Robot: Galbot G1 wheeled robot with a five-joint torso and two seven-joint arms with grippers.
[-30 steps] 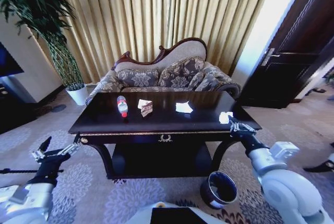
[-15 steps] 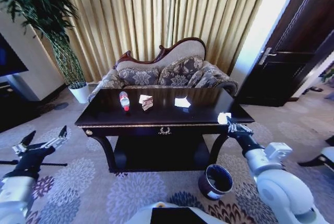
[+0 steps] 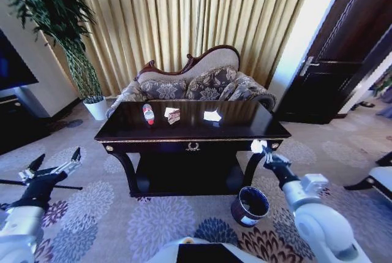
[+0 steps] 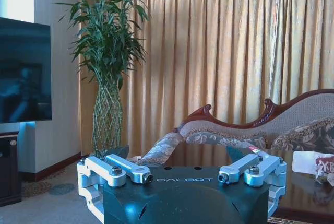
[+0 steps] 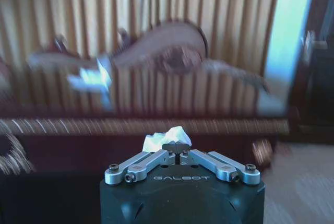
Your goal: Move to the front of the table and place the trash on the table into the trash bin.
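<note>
One white scrap, seemingly paper, now rides off the table pinched in the right gripper, nearing the trash bin; left gripper idles, spread wide.

Gold pleated curtains hang floor to ceiling across the far wall of a sitting room. Before them stands a carved wooden sofa with floral cushions. At far left, a tall bamboo plant rises from a white pot beside a dark television screen. A dark wooden door with a metal handle stands at right, bright daylight next to it. A grey carpet with purple flower medallions covers the floor.
</note>
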